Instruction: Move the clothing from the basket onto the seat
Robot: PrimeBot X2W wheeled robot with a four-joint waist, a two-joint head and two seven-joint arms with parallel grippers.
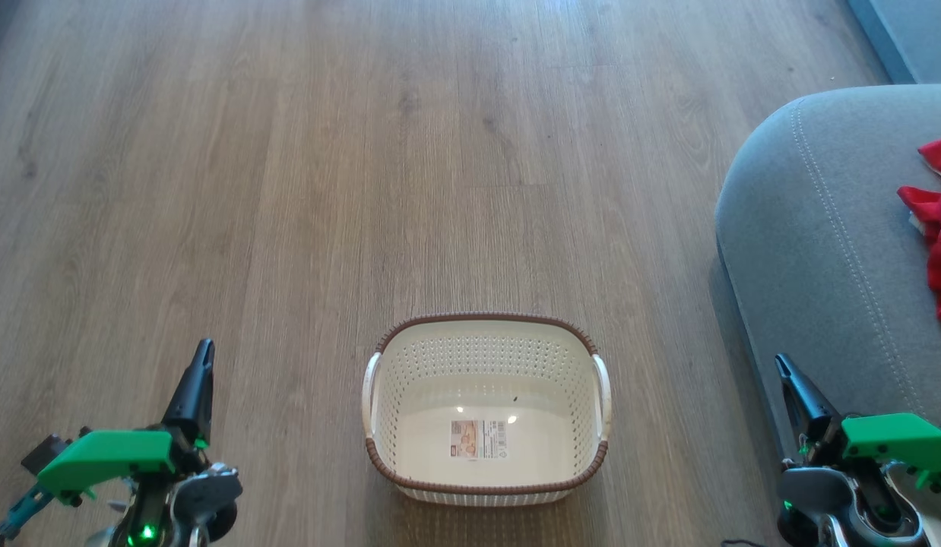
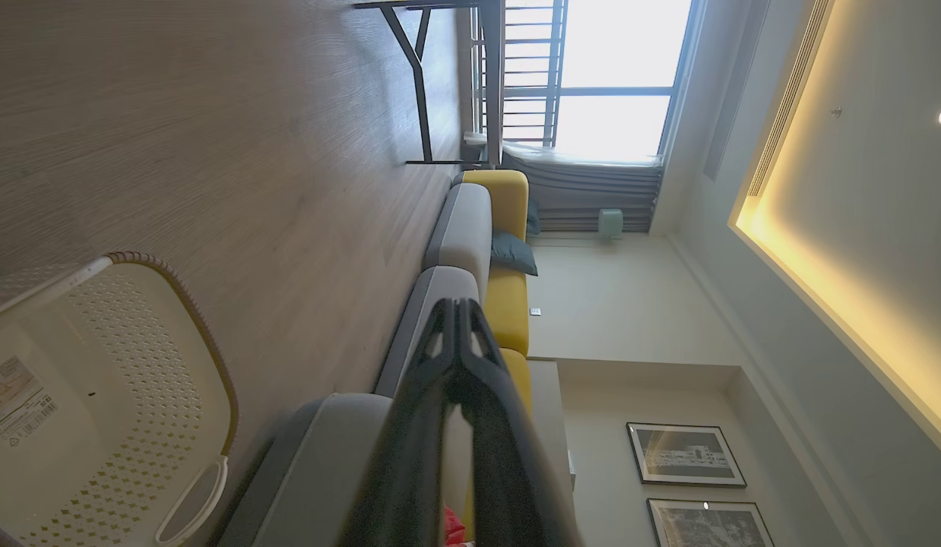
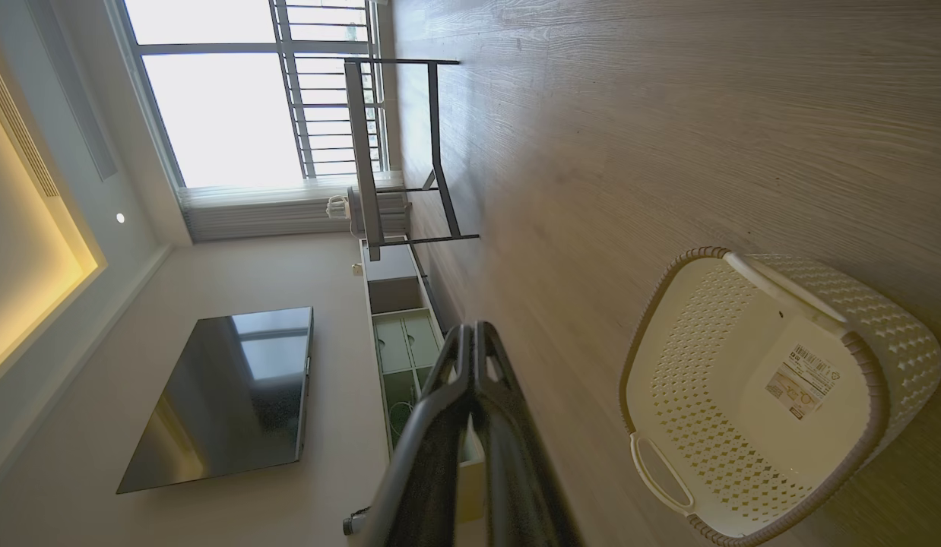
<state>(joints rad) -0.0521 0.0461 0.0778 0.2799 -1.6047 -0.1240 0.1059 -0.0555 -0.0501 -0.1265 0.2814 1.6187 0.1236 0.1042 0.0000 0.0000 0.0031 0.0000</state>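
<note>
The cream basket [image 1: 478, 365] stands empty on the wood floor [image 1: 288, 190] between the robot's arms, while the red clothing [image 1: 938, 228] lies on the grey seat [image 1: 805, 228] at the head view's right edge, partly cut off by the frame. The left gripper [image 1: 203, 351] and right gripper [image 1: 782, 366] hang low, fingers pressed together, holding nothing. Hazards look small: the garments' unseen part may overhang the cushion and slide off, and the right gripper, just beside the seat's flank, could snag the upholstery if it swings.
</note>
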